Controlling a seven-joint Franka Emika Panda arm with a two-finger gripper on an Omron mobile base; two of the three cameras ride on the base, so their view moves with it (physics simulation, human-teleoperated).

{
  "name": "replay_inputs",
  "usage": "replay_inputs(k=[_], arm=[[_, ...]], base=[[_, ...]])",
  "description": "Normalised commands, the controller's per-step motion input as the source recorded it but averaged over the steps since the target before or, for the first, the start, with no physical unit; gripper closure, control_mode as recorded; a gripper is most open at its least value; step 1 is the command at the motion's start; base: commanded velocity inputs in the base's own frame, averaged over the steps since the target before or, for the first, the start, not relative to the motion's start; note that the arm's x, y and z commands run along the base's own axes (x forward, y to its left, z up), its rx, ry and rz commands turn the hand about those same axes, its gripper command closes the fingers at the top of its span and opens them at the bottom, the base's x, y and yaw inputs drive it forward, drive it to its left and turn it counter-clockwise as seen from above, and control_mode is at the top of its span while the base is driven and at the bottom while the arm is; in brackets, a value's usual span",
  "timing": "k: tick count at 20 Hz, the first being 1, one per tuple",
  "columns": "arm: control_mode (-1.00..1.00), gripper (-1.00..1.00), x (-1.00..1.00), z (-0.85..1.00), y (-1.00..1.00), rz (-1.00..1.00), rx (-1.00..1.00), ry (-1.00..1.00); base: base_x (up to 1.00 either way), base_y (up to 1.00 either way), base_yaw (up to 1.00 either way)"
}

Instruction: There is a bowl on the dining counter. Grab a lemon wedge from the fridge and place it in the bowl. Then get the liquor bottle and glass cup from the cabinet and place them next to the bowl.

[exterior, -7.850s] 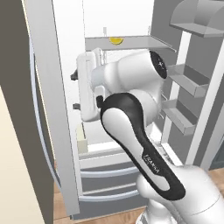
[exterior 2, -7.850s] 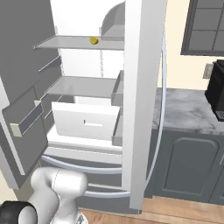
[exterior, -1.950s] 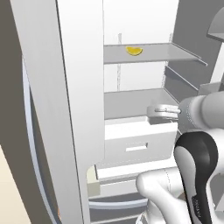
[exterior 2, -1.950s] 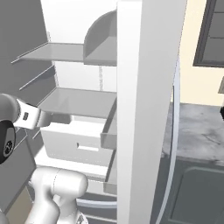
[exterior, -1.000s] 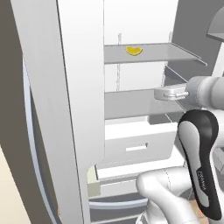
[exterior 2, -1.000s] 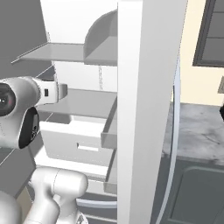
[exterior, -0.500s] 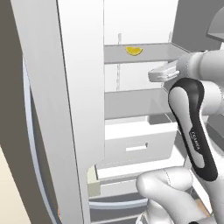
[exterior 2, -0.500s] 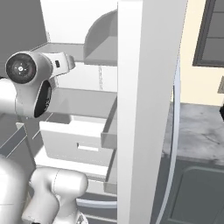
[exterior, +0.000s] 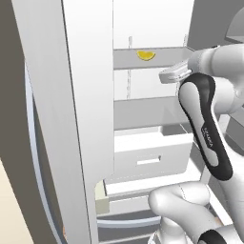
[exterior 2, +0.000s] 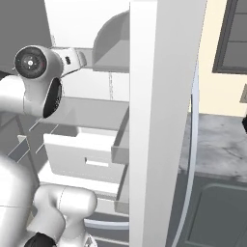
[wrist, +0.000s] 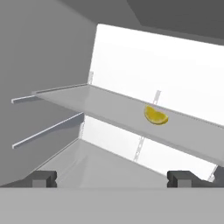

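A yellow lemon wedge [exterior: 146, 55] lies on the upper glass shelf [exterior: 164, 57] of the open fridge. In the hand view the lemon wedge [wrist: 156, 116] sits on that shelf ahead, up and slightly right of my gripper [wrist: 113, 179]. The two dark fingertips [wrist: 43, 178] stand wide apart with nothing between them, so the gripper is open. From the left base view my gripper [exterior: 164, 76] hangs just below the shelf's front edge, right of the wedge and short of it. The bowl, liquor bottle and glass cup are out of view.
A second shelf [exterior: 147, 112] and a white drawer [exterior: 147, 155] sit below the hand. The fridge's wide white door edge [exterior 2: 159, 120] stands close on the right. A grey stone counter [exterior 2: 217, 144] lies beyond it. Door bins [exterior: 236, 119] are at the far right.
My arm has lifted the open gripper from the lower shelf's height up to the upper shelf's front edge. The lemon wedge has not moved.
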Motion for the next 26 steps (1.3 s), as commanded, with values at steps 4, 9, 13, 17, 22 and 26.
replay_inputs(k=[4, 9, 13, 17, 22, 26], arm=[[-1.0, -1.0, 0.37, -0.04, -0.05, 0.0, 0.0, 0.0], [-1.0, -1.0, 0.25, -0.04, -0.08, 0.0, 0.0, 0.0], [-1.0, -1.0, 0.22, 0.0, -0.07, 0.0, 0.0, 0.0], [-1.0, -1.0, 0.16, 0.01, -0.12, 0.0, 0.0, 0.0], [-1.0, -1.0, 0.19, 0.0, -0.25, 0.0, 0.02, 0.0], [-1.0, -1.0, 0.34, 0.0, -0.24, 0.0, 0.04, 0.01]], base=[[0.0, 0.0, 0.0], [0.0, 0.0, 0.0], [0.0, 0.0, 0.0], [0.0, 0.0, 0.0], [0.0, 0.0, 0.0], [0.0, 0.0, 0.0]])
